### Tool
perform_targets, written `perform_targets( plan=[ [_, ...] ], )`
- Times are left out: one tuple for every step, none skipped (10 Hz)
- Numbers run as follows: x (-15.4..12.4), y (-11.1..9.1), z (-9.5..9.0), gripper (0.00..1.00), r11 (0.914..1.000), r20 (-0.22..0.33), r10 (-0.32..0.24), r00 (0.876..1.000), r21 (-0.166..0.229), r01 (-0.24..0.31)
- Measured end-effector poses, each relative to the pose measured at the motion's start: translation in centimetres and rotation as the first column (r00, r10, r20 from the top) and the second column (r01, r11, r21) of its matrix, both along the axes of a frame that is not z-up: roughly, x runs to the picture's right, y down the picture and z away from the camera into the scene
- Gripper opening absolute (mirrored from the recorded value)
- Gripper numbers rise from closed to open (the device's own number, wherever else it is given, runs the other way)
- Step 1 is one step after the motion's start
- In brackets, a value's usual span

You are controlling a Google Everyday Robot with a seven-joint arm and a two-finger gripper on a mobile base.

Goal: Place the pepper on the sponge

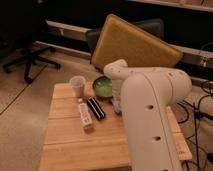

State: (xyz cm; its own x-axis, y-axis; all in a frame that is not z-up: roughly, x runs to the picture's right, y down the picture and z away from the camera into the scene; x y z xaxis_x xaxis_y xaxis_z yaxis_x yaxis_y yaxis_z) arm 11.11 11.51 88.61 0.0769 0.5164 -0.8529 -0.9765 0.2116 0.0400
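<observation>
Gripper hides behind the arm [150, 115] beside the green bowl [102, 86], jaws shut, pepper unseen, so placement on the sponge [116, 106] can't be judged.

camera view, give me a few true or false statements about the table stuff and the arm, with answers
1. The green bowl stands next to the white cup. True.
2. The black bar lies on the floor. False: it lies on the wooden table, beside a white oblong object.
3. The pincer hangs in plain view over the cup. False: it is hidden behind the white arm.
4. A yellow panel stands tilted behind the table. True.
</observation>
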Motion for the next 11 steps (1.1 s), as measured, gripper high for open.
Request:
perform_targets(
  plan=[
    [-0.1, -0.3, 0.6, 0.00, 1.0000, 0.006, -0.007, 1.000, 0.002, 0.007],
    [-0.2, -1.0, 1.2, 0.00, 0.9998, 0.014, -0.016, 1.000, 0.011, 0.016],
    [-0.4, -1.5, 1.4, 0.00, 0.9997, 0.021, -0.021, 1.000, 0.016, 0.021],
    [-0.7, -1.9, 1.6, 0.00, 0.9993, 0.028, -0.030, 0.999, 0.023, 0.030],
    [-1.3, -2.3, 1.7, 0.00, 0.9991, 0.040, -0.035, 0.999, 0.026, 0.034],
    [-1.5, -2.5, 1.7, 0.00, 0.9989, 0.045, -0.038, 0.998, 0.030, 0.036],
    [-1.8, -2.7, 1.6, 0.00, 0.9987, 0.052, -0.039, 0.998, 0.034, 0.037],
    [-2.0, -2.7, 1.5, 0.00, 0.9986, 0.057, -0.041, 0.998, 0.035, 0.039],
    [-2.0, -2.7, 1.5, 0.03, 0.9985, 0.062, -0.045, 0.997, 0.035, 0.043],
    [-2.0, -2.7, 1.6, 0.04, 0.9984, 0.064, -0.046, 0.997, 0.036, 0.044],
    [-1.9, -2.7, 1.6, 0.04, 0.9984, 0.063, -0.046, 0.997, 0.036, 0.044]
  ],
)
